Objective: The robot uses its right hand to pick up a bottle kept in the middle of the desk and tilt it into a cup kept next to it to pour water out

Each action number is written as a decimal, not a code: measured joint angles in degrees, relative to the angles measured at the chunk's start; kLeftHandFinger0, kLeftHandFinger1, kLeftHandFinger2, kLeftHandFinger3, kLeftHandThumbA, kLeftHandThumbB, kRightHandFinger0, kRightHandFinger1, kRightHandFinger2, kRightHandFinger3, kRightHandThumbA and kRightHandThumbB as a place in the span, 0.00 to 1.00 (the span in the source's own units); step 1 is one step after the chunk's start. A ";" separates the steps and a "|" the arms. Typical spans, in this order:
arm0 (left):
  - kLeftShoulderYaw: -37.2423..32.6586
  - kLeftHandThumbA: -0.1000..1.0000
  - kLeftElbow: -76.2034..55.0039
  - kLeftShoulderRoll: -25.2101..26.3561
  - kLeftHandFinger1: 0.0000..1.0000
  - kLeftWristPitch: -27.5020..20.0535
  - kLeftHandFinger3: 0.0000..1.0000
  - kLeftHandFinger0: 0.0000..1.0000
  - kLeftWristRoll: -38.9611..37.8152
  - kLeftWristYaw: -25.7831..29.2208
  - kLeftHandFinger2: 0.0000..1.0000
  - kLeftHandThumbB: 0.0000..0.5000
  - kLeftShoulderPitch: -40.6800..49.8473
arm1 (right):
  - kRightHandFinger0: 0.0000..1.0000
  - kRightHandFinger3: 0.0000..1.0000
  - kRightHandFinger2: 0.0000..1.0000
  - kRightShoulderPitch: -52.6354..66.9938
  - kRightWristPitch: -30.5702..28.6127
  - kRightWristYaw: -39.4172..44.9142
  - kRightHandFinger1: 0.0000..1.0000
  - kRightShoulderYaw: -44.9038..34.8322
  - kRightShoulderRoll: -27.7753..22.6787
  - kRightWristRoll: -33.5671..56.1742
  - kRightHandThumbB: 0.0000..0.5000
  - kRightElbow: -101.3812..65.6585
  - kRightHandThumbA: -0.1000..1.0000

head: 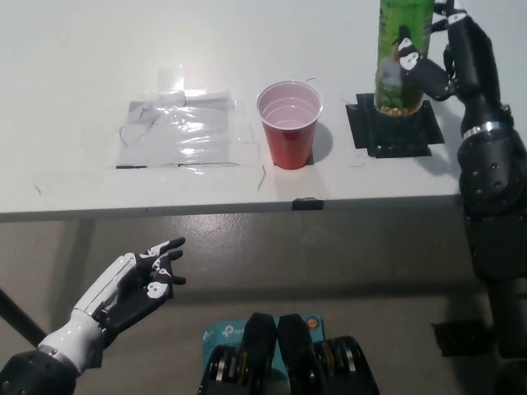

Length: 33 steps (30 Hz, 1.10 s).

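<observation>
1. Bottle is held upright above black mat, right of red cup; right hand is wrapped around it.
2. Left hand rests below desk edge, fingers spread, empty.
3. Judgement: confirm the base sits flat before loosening the fingers; withdraw sideways, clear of the cup.

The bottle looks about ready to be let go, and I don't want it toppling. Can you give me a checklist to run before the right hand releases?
1. Bottle upright: ok.
2. Bottle base over the black square mat: ok.
3. Base fully resting on the mat: cannot tell from this angle.
4. Right hand wrapped around the bottle: ok.
5. Red cup standing upright, apart from the bottle: ok.
6. Left hand resting open below the desk edge, out of the way: ok.
</observation>
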 measured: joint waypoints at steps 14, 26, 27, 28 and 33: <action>1.18 0.62 0.00 -0.03 0.97 -0.34 1.00 0.79 0.00 -0.01 1.00 0.23 0.10 | 0.00 0.22 0.13 3.83 -9.37 -11.57 0.00 5.10 1.54 0.77 0.00 12.61 0.00; 1.27 0.60 0.01 -0.16 1.00 -0.32 1.00 0.81 -0.01 -0.02 1.00 0.21 1.24 | 0.00 0.20 0.35 5.13 -12.22 -23.20 0.08 15.54 -1.20 -1.41 0.00 17.35 0.00; 1.29 0.60 0.01 -0.16 0.99 -0.32 1.00 0.81 0.00 -0.02 1.00 0.20 1.34 | 0.00 0.21 0.37 5.13 -12.34 -24.13 0.12 16.15 -1.41 -1.55 0.00 17.60 0.04; 1.29 0.60 0.01 -0.16 0.98 -0.32 1.00 0.81 0.00 -0.02 1.00 0.22 1.43 | 0.00 0.21 0.37 5.14 -12.42 -25.06 0.13 16.91 -1.68 -1.77 0.00 17.81 0.09; 1.33 0.61 0.01 -0.16 0.97 -0.29 1.00 0.80 0.00 -0.02 1.00 0.22 1.89 | 0.00 0.55 0.41 5.15 -12.65 -30.24 0.25 20.03 -2.88 -3.02 0.06 19.21 0.00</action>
